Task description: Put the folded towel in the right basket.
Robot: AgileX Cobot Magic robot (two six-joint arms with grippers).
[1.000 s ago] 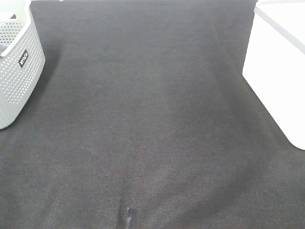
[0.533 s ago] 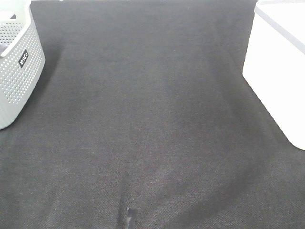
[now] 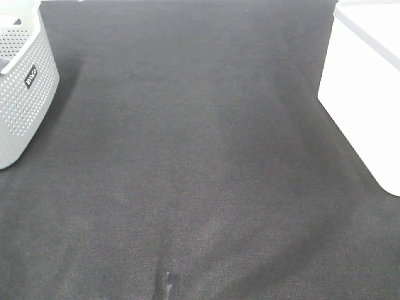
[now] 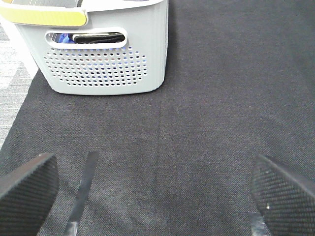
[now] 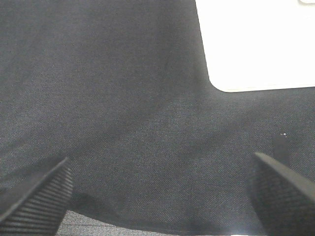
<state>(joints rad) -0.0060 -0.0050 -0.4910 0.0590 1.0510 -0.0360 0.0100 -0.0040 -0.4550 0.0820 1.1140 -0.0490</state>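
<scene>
No folded towel shows in any view. The right basket [image 3: 365,87] is a white, overexposed box at the right edge of the black cloth; it also shows in the right wrist view [image 5: 256,44]. My left gripper [image 4: 155,191] is open and empty over bare cloth, facing the grey perforated left basket [image 4: 103,59]. My right gripper [image 5: 160,194] is open and empty over bare cloth, short of the white basket. Neither arm shows in the high view.
The grey perforated basket [image 3: 22,87] stands at the left edge, with a yellow-edged thing [image 4: 44,15] and dark items inside. A black cloth [image 3: 194,156] covers the table. A small light mark [image 3: 167,282] lies near the front edge.
</scene>
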